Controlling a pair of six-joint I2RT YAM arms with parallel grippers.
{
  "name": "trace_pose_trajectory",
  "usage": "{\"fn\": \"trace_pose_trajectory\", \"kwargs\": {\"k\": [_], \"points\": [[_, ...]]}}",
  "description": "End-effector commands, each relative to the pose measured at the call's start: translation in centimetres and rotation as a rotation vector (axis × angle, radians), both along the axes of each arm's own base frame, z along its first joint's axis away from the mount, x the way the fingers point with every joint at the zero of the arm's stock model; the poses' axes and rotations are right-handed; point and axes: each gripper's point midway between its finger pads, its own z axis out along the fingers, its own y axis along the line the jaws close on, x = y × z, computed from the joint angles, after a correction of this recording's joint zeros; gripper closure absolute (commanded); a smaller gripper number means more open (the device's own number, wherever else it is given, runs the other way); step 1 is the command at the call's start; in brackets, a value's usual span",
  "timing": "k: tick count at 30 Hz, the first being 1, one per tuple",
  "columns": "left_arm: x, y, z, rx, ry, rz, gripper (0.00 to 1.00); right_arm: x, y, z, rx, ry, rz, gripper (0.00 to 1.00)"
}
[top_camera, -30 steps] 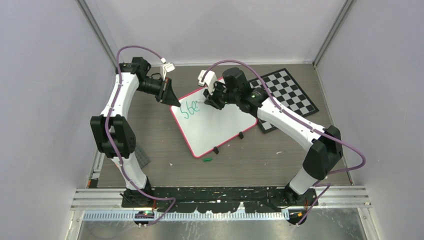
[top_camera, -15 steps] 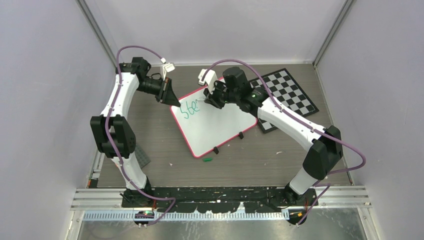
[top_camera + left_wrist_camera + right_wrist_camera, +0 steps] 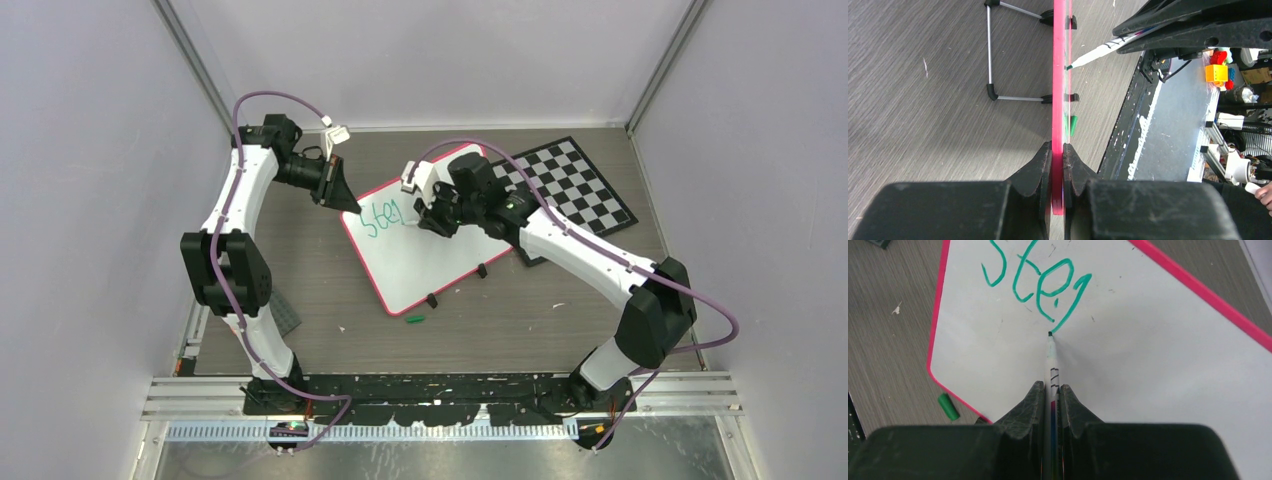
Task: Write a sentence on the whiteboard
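The whiteboard (image 3: 425,262), white with a pink rim, lies tilted on the table. My left gripper (image 3: 350,207) is shut on its far left corner; in the left wrist view the rim (image 3: 1058,75) runs edge-on between the jaws of that gripper (image 3: 1058,147). My right gripper (image 3: 425,215) is shut on a white marker (image 3: 1051,360) with its green tip on the board (image 3: 1158,365). The sentence (image 3: 1035,285) reads "Ste" in green, plus a long slanted stroke with a small hook that ends at the tip.
A green marker cap (image 3: 415,320) lies on the table just off the board's near edge. A black-and-white checkered board (image 3: 585,185) sits at the back right, partly under my right arm. The whiteboard's wire stand (image 3: 989,55) props it up. A dark grey plate (image 3: 285,312) lies by the left arm.
My right gripper has moved the marker down the board toward the near side, adding a long slanted green stroke after "Ste". The left gripper has kept its hold.
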Motion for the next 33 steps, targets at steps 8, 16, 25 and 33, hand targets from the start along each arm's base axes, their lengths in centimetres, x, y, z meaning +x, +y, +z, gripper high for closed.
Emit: {"fn": "trace_pose_trajectory", "kwargs": {"k": [8, 16, 25, 33], "points": [[-1.2, -0.9, -0.8, 0.016, 0.038, -0.031, 1.00, -1.7, 1.6, 1.0, 0.024, 0.001, 0.057, 1.00], [-1.2, -0.8, -0.8, 0.018, 0.031, -0.036, 1.00, -1.2, 2.1, 6.2, 0.138, -0.037, 0.039, 1.00], [-1.0, -0.9, -0.7, 0.017, 0.025, -0.042, 1.00, 1.6, 1.2, 7.0, 0.141, -0.082, -0.024, 1.00], [-0.9, -0.9, -0.7, 0.021, 0.024, -0.042, 1.00, 2.0, 1.7, 6.4, 0.136, -0.072, -0.016, 1.00]]}}
